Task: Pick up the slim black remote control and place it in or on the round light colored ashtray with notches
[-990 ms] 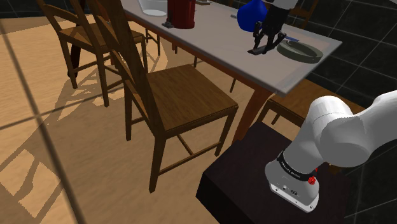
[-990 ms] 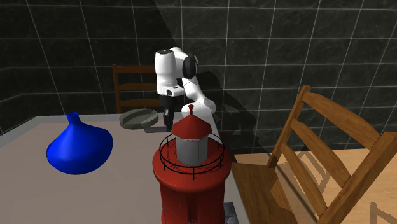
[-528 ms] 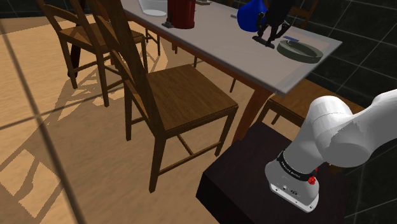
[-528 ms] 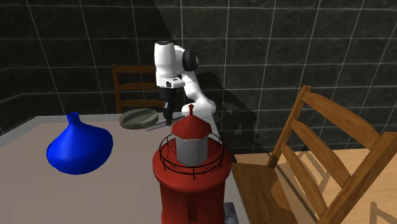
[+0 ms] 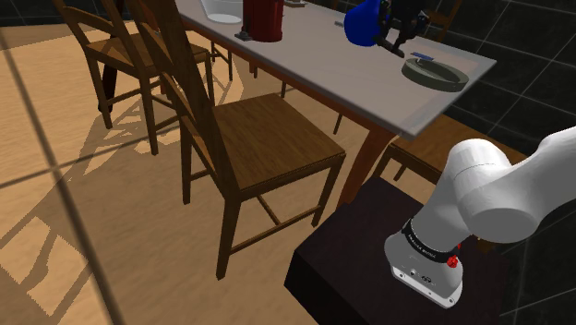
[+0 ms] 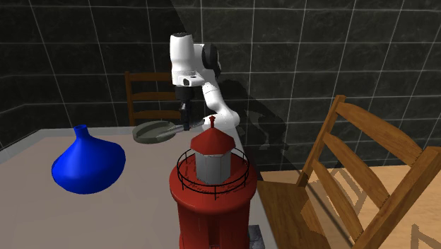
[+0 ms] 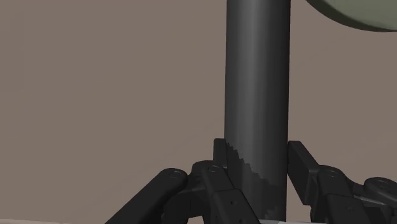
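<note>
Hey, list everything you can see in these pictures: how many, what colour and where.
remote: one, black, clasped in the pincer, beside the ashtray.
ashtray: one, grey-green, round, on the table end nearest the stand.
vase: one, blue, on the table.
lighthouse figure: one, red with a grey middle, on the table.
dish-like thing: one, white, at the table's far end.
table: one, pale grey top, brown legs.
chairs: at least three, brown wood, around the table.
stand: one, black, at the shoulder view's lower right.
arm: one, white.
pincer: one, black, shut on the remote.
</note>
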